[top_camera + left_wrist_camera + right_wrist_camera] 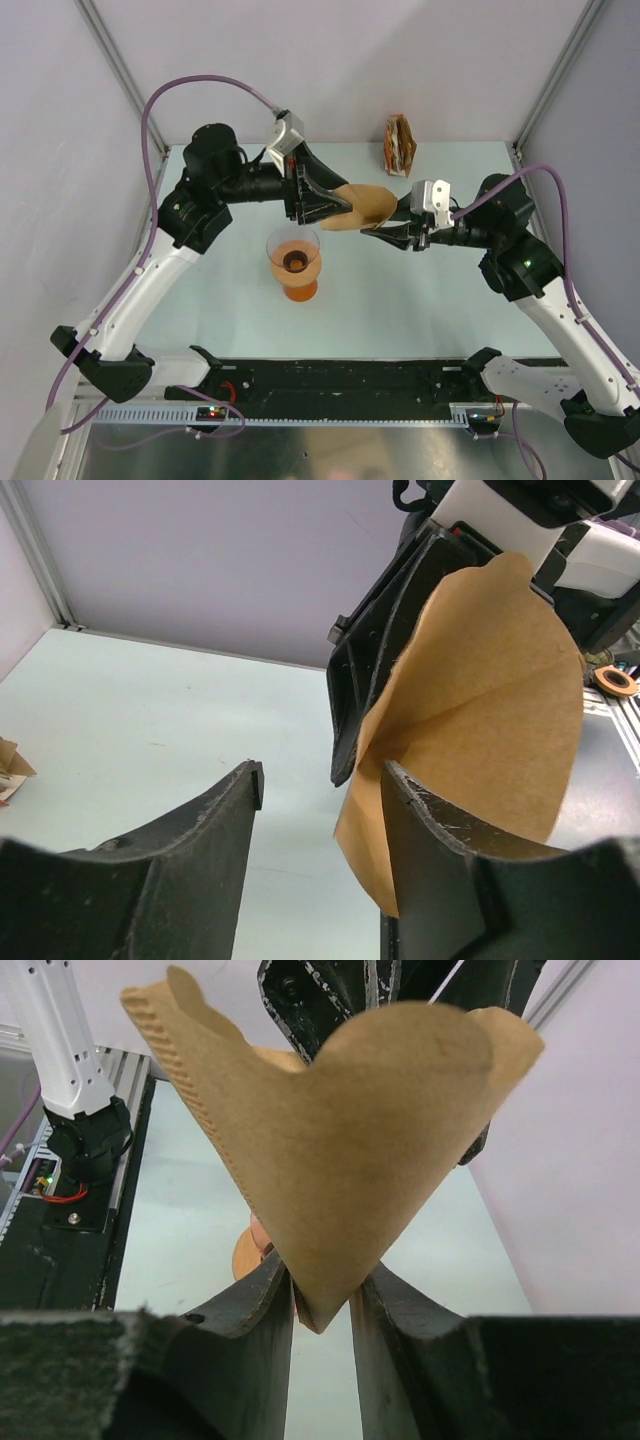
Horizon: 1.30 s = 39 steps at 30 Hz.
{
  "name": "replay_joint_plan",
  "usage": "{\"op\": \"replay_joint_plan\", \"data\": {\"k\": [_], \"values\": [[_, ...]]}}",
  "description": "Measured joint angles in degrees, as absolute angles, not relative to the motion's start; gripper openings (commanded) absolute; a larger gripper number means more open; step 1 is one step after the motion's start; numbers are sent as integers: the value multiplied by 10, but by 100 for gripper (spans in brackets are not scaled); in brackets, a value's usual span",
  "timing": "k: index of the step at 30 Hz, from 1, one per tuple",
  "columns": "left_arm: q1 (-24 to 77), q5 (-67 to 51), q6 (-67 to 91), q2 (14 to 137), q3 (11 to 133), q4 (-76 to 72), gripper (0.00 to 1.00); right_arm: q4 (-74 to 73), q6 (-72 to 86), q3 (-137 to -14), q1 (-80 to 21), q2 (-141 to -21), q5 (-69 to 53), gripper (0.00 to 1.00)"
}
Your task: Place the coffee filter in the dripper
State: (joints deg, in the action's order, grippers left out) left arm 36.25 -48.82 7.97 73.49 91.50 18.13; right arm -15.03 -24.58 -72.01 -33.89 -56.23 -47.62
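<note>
The right end effector (321, 1295) pinches the pointed tip of the coffee filter (340, 1160), holding it in the air just beyond the dripper (294, 257) at the middle of the surface. The left end effector (322, 780) stands open beside it. The tip should go down first, centred. Only the top view shows the dripper whole; the right wrist view shows the pinch.

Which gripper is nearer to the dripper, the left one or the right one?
Left. The left gripper hangs just beyond and right of the dripper; the right gripper, holding the coffee filter, is farther right.
</note>
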Motion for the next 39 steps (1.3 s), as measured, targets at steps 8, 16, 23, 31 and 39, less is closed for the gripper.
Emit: {"op": "replay_joint_plan", "data": {"k": [8, 16, 23, 31, 39], "values": [[377, -498, 39, 734, 910, 187, 30, -161, -237, -720, -339, -564, -481, 29], [379, -498, 17, 734, 907, 198, 49, -163, -232, -720, -342, -568, -478, 22], [372, -477, 4, 724, 907, 203, 72, -183, -229, -720, -350, -572, -461, 22], [309, -470, -36, 684, 919, 206, 79, -208, -226, -721, -351, -572, -460, 14], [341, -519, -42, 675, 954, 219, 83, -213, -197, -726, -351, -578, -480, 13]]}}
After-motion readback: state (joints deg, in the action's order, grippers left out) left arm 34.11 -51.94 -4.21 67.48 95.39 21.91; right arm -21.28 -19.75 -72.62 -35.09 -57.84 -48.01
